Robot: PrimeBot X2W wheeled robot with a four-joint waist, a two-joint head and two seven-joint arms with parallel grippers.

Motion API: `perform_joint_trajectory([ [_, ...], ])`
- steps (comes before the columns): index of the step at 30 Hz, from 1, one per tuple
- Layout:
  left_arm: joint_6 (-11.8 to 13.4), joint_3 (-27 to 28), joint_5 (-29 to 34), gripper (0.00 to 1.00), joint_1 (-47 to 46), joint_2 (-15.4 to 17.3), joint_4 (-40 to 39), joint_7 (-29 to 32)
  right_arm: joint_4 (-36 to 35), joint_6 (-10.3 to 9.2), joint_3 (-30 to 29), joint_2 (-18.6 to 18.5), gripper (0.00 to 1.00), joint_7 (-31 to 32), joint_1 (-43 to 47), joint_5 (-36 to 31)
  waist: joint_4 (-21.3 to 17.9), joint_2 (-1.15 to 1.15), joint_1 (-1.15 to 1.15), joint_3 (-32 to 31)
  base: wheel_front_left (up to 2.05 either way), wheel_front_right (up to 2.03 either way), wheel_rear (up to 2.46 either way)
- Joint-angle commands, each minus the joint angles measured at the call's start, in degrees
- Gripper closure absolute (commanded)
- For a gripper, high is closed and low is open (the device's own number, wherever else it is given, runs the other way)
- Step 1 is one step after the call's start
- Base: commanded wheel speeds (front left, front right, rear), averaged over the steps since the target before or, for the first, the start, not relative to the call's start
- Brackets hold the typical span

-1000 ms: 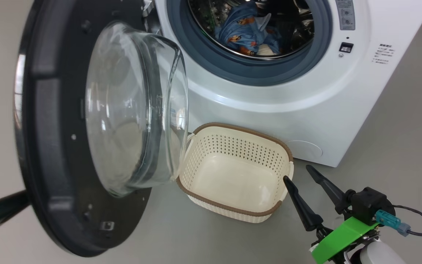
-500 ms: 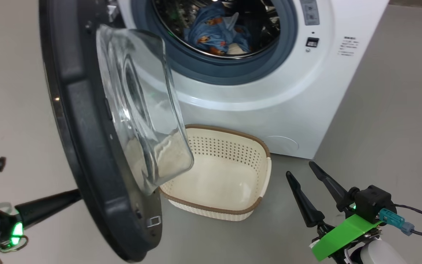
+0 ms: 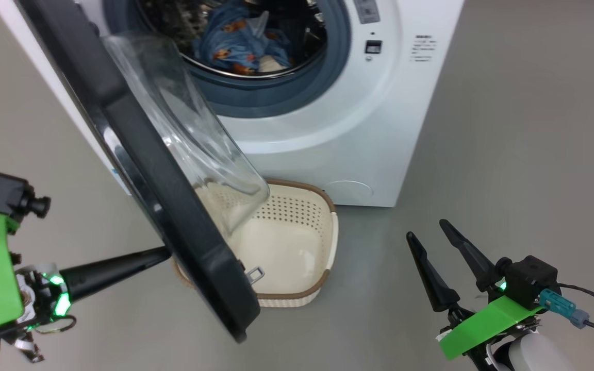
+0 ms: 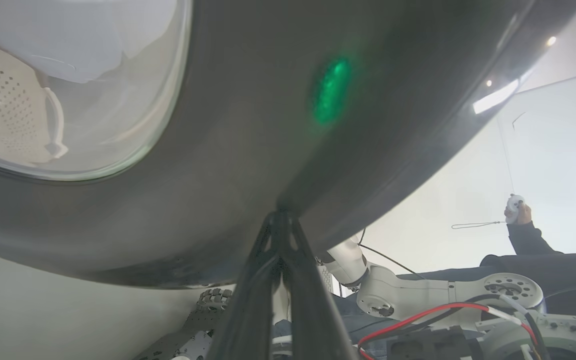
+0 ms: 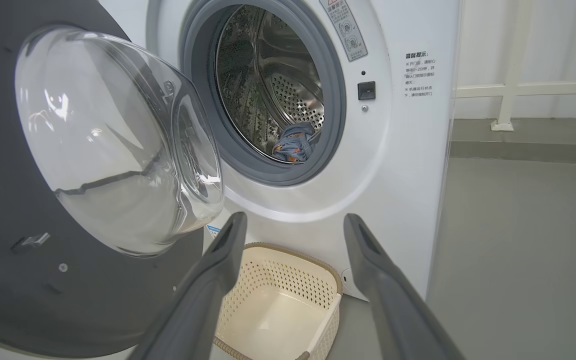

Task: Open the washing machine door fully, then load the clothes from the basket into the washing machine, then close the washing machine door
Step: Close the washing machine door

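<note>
The washing machine [image 3: 328, 129] stands with its door [image 3: 173, 206] swung partway across the opening, black rim edge-on to the head view. The clothes [image 3: 235, 41] lie inside the steel drum, also visible as a blue bundle [image 5: 293, 142]. The cream basket [image 3: 297, 247] sits empty on the floor below the door. My left gripper [image 3: 165, 252] is shut, its tip pressed against the door's black outer face [image 4: 268, 125]; the tip [image 4: 280, 216] touches the rim. My right gripper [image 3: 427, 229] hangs open and empty right of the basket, fingers spread [image 5: 295, 220].
Grey floor [image 3: 508, 154] stretches to the right of the machine. A white rail [image 5: 508, 90] runs along the far wall. A person's hand [image 4: 518, 212] holding a small controller appears behind my left arm. The basket [image 5: 278, 300] sits close to the machine's front.
The door has swung toward the machine's opening with my shut left gripper following against its outer face. The head camera has turned, shifting the whole picture left. The right gripper stays open.
</note>
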Motion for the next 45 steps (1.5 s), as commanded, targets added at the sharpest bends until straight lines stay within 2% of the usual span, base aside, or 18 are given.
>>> perform_joint_trajectory([
  [1, -0.18, 1.92, 0.54, 1.00, -3.77, 1.47, -1.32, -0.05, -1.77, 0.09, 0.51, 0.30, 0.00, -0.69, -1.19, -0.72, -2.89, 0.00, 0.00, 0.95, 0.00, 0.00, 0.00],
  [18, -0.18, -0.22, 7.01, 1.00, -10.91, -2.21, 3.61, -5.20, -2.61, 0.09, -1.69, 1.60, 0.00, -0.69, -2.07, -1.02, -11.28, 0.00, 0.00, 3.18, 0.00, 0.00, 0.00],
  [24, -0.18, -0.24, 9.00, 1.00, -11.39, -2.25, 5.47, -6.73, -2.53, 0.09, -2.19, 1.73, 0.00, -0.69, -1.81, -1.14, -11.61, 0.00, 0.00, 2.86, 0.00, 0.00, 0.00],
  [34, -0.18, 0.77, 11.19, 0.99, -5.09, -1.07, 6.57, -8.94, -1.88, 0.09, -1.85, 1.36, 0.00, -0.69, -0.71, -1.11, -9.05, 0.00, 0.00, 0.56, 0.00, 0.00, 0.00],
  [35, -0.18, 0.99, 11.56, 0.92, -4.28, -1.04, 6.67, -9.62, -1.78, 0.09, -1.80, 1.30, 0.00, -0.69, -0.63, -1.07, -8.85, 0.00, 0.00, 0.32, 0.00, 0.00, 0.00],
  [38, -0.18, 1.85, 11.69, 0.63, -1.83, -1.41, 7.08, -11.63, -1.60, 0.09, -1.60, 1.15, 0.00, -0.69, -0.33, -0.91, -8.48, 0.00, 0.00, -0.41, 0.00, 0.00, 0.00],
  [39, -0.18, 2.24, 11.77, 0.50, -0.96, -1.61, 7.22, -12.50, -1.57, 0.09, -1.54, 1.10, 0.00, -0.69, -0.21, -0.86, -8.40, 0.00, 0.00, -0.63, 0.00, 0.00, 0.00],
  [41, -0.18, 2.64, 12.41, 0.09, 0.91, -1.72, 7.13, -14.16, -1.53, 0.09, -1.49, 1.03, 0.00, -0.69, 0.11, -0.79, -8.28, 0.00, 0.00, -1.04, 0.00, 0.00, 0.00],
  [42, -0.18, 2.87, 13.00, 0.00, 1.86, -1.80, 7.14, -15.31, -1.53, 0.09, -1.47, 0.99, 0.00, -0.69, 0.26, -0.76, -8.25, 0.00, 0.00, -1.22, 0.00, 0.00, 0.00],
  [45, -0.18, 3.18, 14.45, 0.00, 4.67, -2.01, 7.01, -18.70, -1.56, 0.09, -1.26, 0.75, 0.00, -0.69, 0.65, -0.63, -8.34, 0.00, 0.00, -1.58, 0.00, 0.00, 0.00],
])
